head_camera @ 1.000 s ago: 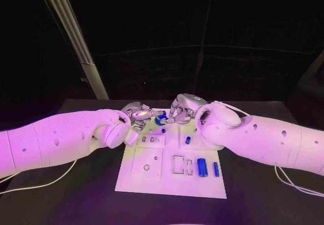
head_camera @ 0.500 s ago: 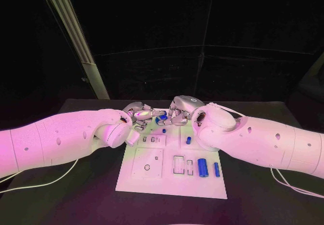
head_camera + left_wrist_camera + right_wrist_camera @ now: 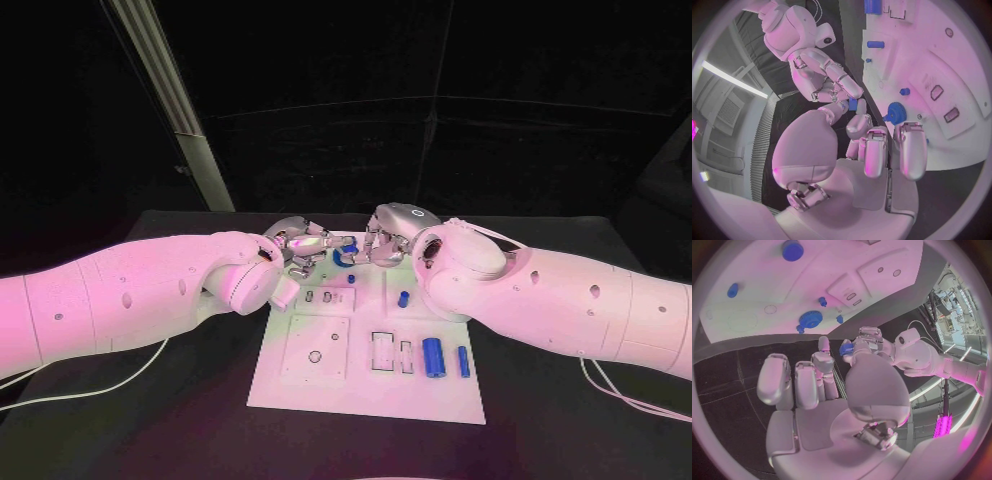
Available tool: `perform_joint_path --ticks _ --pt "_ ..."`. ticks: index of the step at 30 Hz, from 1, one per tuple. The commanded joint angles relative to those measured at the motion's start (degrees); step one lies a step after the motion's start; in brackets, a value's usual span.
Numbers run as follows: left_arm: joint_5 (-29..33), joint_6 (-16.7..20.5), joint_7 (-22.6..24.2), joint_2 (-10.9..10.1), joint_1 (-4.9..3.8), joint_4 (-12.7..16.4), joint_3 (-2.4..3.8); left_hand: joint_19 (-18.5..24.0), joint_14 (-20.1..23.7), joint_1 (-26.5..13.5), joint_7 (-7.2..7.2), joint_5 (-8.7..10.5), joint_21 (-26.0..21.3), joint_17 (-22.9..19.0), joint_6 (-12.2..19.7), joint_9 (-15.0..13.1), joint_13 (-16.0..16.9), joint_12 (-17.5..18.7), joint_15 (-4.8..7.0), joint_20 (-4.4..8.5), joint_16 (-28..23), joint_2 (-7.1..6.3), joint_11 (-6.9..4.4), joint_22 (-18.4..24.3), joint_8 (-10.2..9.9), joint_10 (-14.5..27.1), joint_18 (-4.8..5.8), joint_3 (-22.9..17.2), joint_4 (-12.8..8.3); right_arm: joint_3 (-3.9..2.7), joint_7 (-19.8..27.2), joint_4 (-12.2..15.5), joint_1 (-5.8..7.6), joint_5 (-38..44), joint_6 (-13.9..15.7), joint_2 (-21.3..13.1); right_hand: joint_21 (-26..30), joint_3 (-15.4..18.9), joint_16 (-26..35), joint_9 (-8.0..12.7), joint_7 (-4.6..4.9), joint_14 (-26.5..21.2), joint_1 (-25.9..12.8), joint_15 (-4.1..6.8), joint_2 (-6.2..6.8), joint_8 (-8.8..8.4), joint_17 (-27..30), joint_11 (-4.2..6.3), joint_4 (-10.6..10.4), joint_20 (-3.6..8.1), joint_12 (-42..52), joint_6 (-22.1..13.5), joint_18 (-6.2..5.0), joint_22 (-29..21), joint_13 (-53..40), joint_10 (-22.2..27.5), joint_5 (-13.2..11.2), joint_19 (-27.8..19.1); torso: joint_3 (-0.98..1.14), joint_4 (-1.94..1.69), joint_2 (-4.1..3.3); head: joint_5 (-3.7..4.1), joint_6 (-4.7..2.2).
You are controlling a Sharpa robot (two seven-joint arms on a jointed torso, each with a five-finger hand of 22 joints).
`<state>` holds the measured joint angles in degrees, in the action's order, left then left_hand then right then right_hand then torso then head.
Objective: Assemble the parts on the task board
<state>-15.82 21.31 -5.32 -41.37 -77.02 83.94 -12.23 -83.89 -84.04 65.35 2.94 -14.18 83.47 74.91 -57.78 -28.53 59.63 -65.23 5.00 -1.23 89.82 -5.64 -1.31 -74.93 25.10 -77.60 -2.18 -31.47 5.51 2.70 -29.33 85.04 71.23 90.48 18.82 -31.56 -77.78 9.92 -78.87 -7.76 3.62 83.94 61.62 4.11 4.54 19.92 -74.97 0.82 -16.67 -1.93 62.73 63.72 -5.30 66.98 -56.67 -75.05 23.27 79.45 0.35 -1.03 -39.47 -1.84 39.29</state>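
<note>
From the head camera we cannot make out much of what passes between the two hands: the left hand (image 3: 300, 244) and the right hand (image 3: 387, 238) meet fingertip to fingertip over the far edge of the task board (image 3: 368, 392), and a small blue part (image 3: 343, 256) shows in the gap between them, half covered by fingers. The wrist cameras tell us more. In the left wrist view the left hand pinches the small blue part (image 3: 853, 104) at its fingertips, with the right hand just beside it, its thumb tip close against the piece; whether the right hand actually grips it we cannot tell. The right wrist view shows the same meeting from the other side, the left hand (image 3: 873, 345) closed round the blue part (image 3: 846, 348) right at the tip of the right hand (image 3: 817, 385). Both wrist views also show a blue gear (image 3: 894, 110) seated on the board just beyond the fingers, hidden under the hands from above. Nearer the robot from the hands lie two blue cylinders (image 3: 433, 357) and a small blue peg (image 3: 405, 297)
</note>
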Motion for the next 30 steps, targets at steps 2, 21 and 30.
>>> perform_joint_path --ticks 2,21,30 --pt "0.29 -0.67 0.41 -0.06 -0.07 0.03 0.04 -1.74 -5.96 0.17 -0.02 -0.16 -0.02 15.09 -0.4 0.05 -0.07 0.02 -0.26 -0.2 0.18 0.44 -0.13 -4.99 -0.07 0.48 -0.16 -5.71 -6.21 -0.04 -0.57 -0.01 0.1 0.78 -0.27 -0.41 -0.31 -0.39 -0.18 -0.09 -0.14 3.15 0.2 0.38 -0.61 0.47 -0.45 -0.05 -0.07 0.12 0.22 -0.47 0.62 0.11 -0.17 -0.48 0.91 0.39 0.01 0.03 -0.01 -0.05 0.1" --pt "0.27 -3.32 -0.34 -0.24 -0.06 -0.01 0.04 -1.67 -5.96 0.29 -0.04 -0.27 -0.09 15.09 -0.82 0.63 -0.39 0.32 -0.2 -0.17 0.18 0.06 -0.16 -4.93 -0.22 0.76 -0.19 -6.67 -7.19 -0.05 0.34 0.11 0.09 0.81 0.4 -2.01 -0.35 -0.16 -0.09 -0.18 -0.1 3.12 0.9 0.35 -0.2 0.91 -0.46 -0.09 -0.06 0.1 -0.11 -0.86 0.62 0.19 -0.29 -0.37 0.26 0.28 0.02 0.01 -0.03 0.13 0.23" --pt "0.2 -3.94 -0.47 -0.18 -0.06 -0.04 0.04 -1.62 -5.96 0.27 -0.03 -0.3 -0.17 15.09 -0.96 0.75 -0.48 0.4 -0.19 -0.16 0.18 -0.03 -0.17 -4.83 -0.22 0.84 -0.21 -6.96 -7.41 -0.06 0.55 0.29 0.09 0.7 0.4 -2.1 -0.42 -0.09 -0.12 -0.21 -0.09 3.13 0.65 0.35 -0.3 1.02 -0.52 -0.1 -0.15 0.09 -0.05 -0.91 0.64 0.31 -0.47 -0.43 -0.04 0.32 0.02 -0.02 -0.04 0.16 0.36"
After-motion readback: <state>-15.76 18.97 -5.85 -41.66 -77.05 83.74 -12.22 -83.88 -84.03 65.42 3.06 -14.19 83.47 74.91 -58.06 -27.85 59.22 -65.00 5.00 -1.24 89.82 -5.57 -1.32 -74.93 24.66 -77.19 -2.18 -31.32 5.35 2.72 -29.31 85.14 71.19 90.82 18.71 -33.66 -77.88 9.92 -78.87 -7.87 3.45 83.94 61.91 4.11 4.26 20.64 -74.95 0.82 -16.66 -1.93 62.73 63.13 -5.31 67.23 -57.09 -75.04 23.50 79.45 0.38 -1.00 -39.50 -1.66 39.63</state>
